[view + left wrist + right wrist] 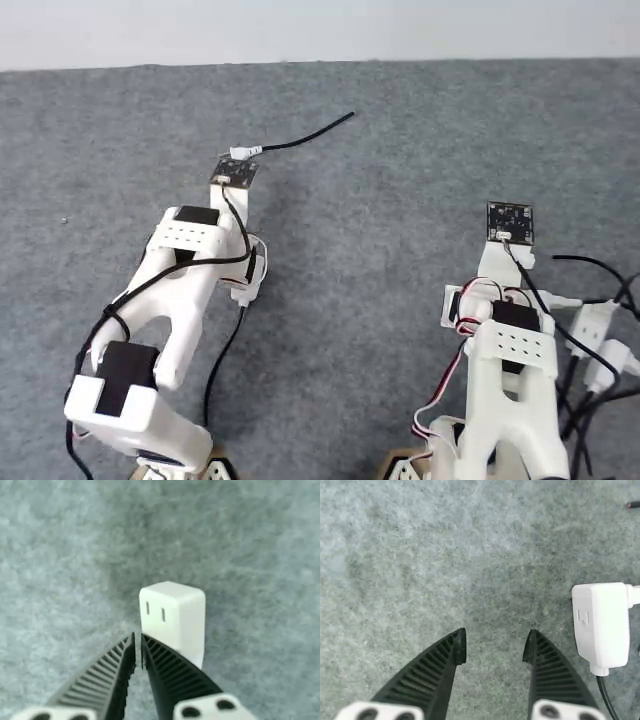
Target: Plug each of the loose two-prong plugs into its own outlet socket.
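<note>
Left gripper (138, 641) was all but closed, with a hairline gap between the tips and nothing held. The outlet socket (172, 612) sat on the grey mat (60, 555) just past those tips, on the far side and a touch right. Its two-slot face was turned back toward the claw. From above, its black cord (305, 135) trailed off toward the near side.

Right gripper (496, 641) was half open and empty. A corded white block (600, 625) lay just right of it, outside the gap rather than between the tips. Its long axis ran near-far, roughly parallel to the claw, with the cord leaving its near end. We couldn't see prongs, only slots, so we took it for an outlet socket. Loose plugs (600, 345) lay right of that arm.

Our read: the right arm was nearer one socket and the left nearer the other. The right claw needed a shift right to straddle the block.
</note>
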`<state>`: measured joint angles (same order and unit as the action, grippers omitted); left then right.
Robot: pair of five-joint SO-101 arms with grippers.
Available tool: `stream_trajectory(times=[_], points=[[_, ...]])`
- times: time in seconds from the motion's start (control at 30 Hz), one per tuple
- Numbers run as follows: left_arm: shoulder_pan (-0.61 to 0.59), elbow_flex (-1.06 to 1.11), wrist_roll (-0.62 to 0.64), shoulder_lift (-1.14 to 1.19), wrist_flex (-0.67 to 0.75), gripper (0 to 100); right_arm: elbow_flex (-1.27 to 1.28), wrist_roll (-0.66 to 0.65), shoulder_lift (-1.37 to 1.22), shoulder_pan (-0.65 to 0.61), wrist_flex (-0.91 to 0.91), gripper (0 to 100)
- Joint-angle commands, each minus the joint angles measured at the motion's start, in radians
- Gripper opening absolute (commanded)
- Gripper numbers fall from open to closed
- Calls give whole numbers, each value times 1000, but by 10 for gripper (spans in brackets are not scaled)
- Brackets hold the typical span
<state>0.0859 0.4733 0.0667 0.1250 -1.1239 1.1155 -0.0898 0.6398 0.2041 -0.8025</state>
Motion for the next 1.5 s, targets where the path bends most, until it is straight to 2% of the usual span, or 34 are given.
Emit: stream_trajectory(times=[0.0, 0.2, 0.4, 0.57, 0.7, 0.9, 0.97, 1.13, 1.23, 1.47], points=[[34, -47, 15, -5, 11, 12, -5, -12, 36, -12, -10, 183], [89, -38, 15, -3, 6, 12, -5, -12, 36, -12, -10, 183], [81, -54, 15, -9, -5, 12, -5, -12, 36, -12, -10, 183], [-40, -76, 9, -127, -28, 14, -5, -11, 36, -19, -10, 183], [-153, -48, 9, -242, -17, 16, -3, -11, 36, -91, -12, 183], [-252, -12, 8, -218, 152, 16, -2, -11, 27, -114, -12, 183], [-272, -59, 0, -173, 201, 26, 11, -11, 31, -113, -7, 183], [-261, -242, -25, 12, 279, 144, 15, -11, 36, -108, -7, 183], [-230, -383, -37, 132, 259, 182, 15, -12, 36, -108, -8, 183], [-157, -697, -169, 367, 227, 287, 15, -14, 36, -108, -10, 183]])
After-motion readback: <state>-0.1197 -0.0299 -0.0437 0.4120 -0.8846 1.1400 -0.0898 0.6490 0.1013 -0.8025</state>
